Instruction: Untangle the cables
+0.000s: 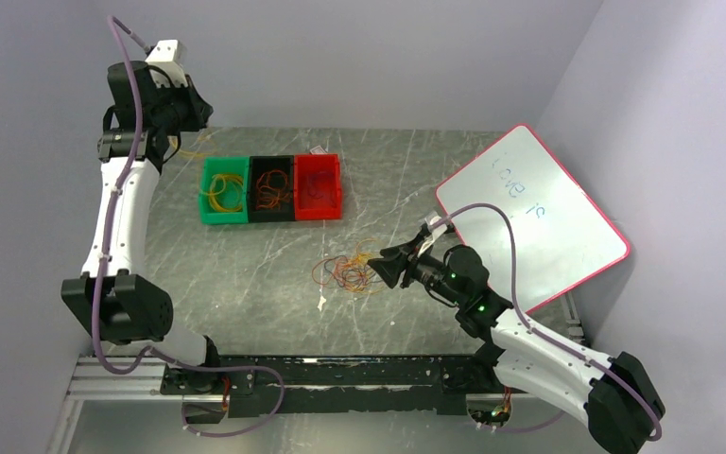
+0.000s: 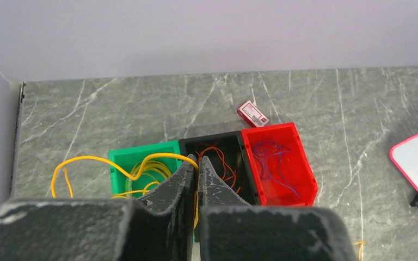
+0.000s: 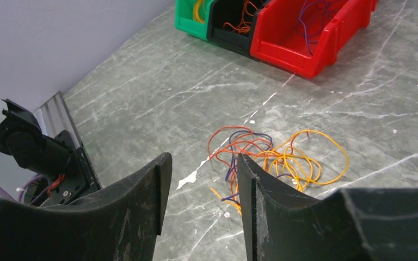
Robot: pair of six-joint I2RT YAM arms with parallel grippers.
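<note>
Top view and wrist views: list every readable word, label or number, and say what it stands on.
"Love is": faint blue handwriting on the whiteboard, read with some doubt.
Small red-and-white card: print too small to read.
Nothing else is legible.

The top external camera sits farthest back, above and behind the rail (image 1: 340,374) along its bottom edge, and looks down on the whole table (image 1: 246,274). The left wrist camera is high and looks down past its own fingers (image 2: 182,182) at the bins (image 2: 303,171) in mid-frame, with the wall (image 2: 196,32) across the top. The right wrist camera is low and close to the table. It faces across it between its fingers (image 3: 141,201), with the cables (image 3: 272,157) in mid-frame and the bins at upper right. All three views show the bins. The top and left wrist views share the whiteboard (image 1: 529,213).
</note>
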